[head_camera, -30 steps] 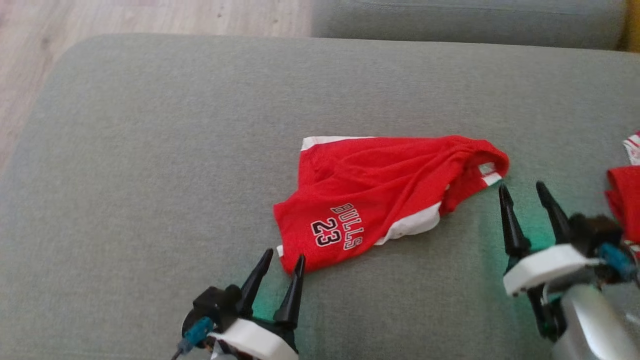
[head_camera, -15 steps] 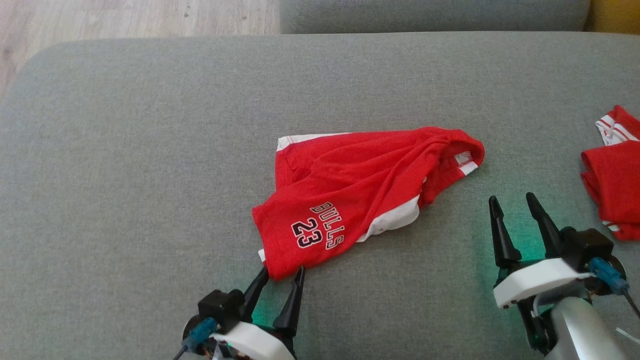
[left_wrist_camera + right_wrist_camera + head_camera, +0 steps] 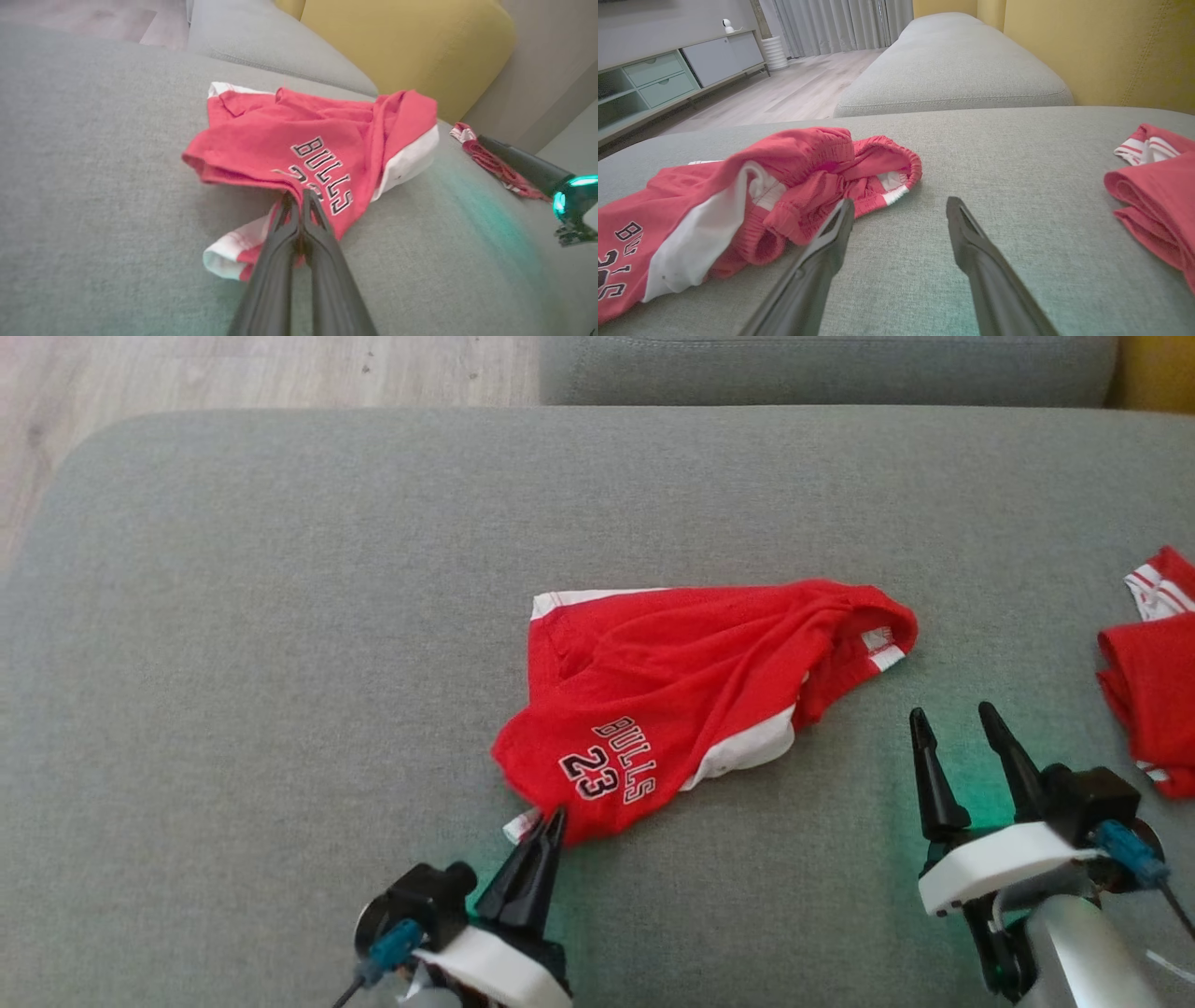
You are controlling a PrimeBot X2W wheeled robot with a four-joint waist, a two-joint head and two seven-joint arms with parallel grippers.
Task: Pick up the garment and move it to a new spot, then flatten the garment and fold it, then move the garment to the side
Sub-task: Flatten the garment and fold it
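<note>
The garment [image 3: 691,691] is a pair of red shorts with white trim and "BULLS 23" printed on it, lying crumpled in the middle of the grey sofa cushion [image 3: 280,663]. My left gripper [image 3: 551,821] is shut on the near hem corner of the garment [image 3: 280,154], with red and white cloth pinched between its tips [image 3: 299,198]. My right gripper [image 3: 950,719] is open just off the cushion, right of the garment and a little short of its elastic waistband [image 3: 882,172]. Its fingers [image 3: 831,233] have nothing between them.
A second red and white piece of clothing [image 3: 1153,691] lies folded at the right edge of the cushion [image 3: 1153,196]. Beyond the cushion are another grey cushion [image 3: 822,369], a yellow backrest [image 3: 406,46] and wooden floor [image 3: 233,373] at the far left.
My left gripper's fingers have closed on the garment's near corner, bunching the hem toward them. The right gripper has stayed open beside the waistband. The head camera has shifted slightly.
</note>
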